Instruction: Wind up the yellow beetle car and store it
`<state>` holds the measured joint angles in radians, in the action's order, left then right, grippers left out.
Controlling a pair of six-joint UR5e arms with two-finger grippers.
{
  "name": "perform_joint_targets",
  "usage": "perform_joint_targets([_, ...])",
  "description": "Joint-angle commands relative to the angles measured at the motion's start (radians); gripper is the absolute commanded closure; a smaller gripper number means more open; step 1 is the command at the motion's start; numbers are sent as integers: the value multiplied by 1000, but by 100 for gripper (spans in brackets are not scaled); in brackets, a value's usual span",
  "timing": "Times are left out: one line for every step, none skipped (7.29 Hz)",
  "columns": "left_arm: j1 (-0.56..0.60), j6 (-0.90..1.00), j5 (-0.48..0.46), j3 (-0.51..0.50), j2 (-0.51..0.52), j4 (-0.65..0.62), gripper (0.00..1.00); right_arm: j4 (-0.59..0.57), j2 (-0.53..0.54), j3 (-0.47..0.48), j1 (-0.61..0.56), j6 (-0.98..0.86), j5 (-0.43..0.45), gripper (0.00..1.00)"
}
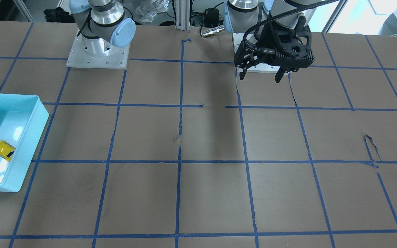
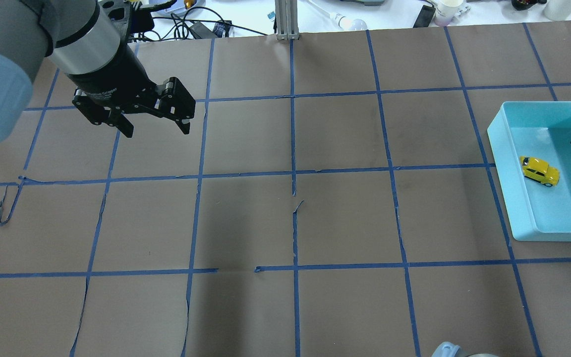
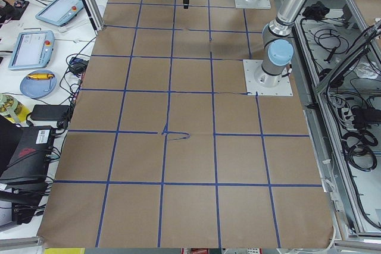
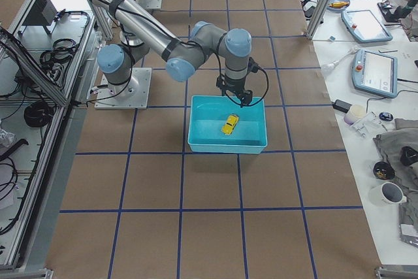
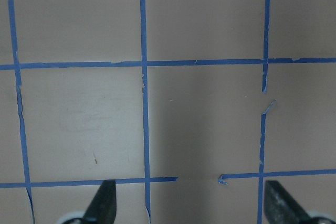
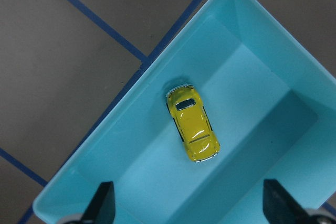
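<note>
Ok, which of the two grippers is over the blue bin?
The right gripper: it hangs open above the light-blue bin, where the yellow beetle car sits. The left gripper, also open, hangs over the table, far from the bin.

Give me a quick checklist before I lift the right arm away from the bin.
1. Yellow beetle car is inside the blue bin, on its wheels on the floor: ok.
2. Right gripper is open with nothing between its fingers: ok.
3. Right gripper is apart from the car, above it: ok.
4. Left gripper is open and empty, over the table, far from the bin: ok.
5. Car's spring is wound: cannot tell.
</note>
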<state>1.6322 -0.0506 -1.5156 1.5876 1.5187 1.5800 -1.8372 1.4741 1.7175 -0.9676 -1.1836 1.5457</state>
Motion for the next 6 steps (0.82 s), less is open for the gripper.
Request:
perform_joint_targets([0, 0, 0, 0, 0, 0, 0, 154, 43, -85, -84, 449, 10, 0])
perform_joint_targets([0, 0, 0, 0, 0, 0, 0, 223, 75, -108, -110, 579, -5, 0])
perform_joint_targets([0, 0, 0, 0, 0, 0, 0, 246, 87, -110, -173, 705, -10, 0])
perform_joint_targets([0, 0, 0, -1, 0, 0, 0, 245, 89, -110, -268, 834, -10, 0])
perform_joint_targets([0, 0, 0, 0, 0, 0, 0, 246, 92, -108, -357, 972, -10, 0])
perform_joint_targets([0, 0, 0, 0, 0, 0, 0, 240, 89, -102, -446, 1092, -12, 0])
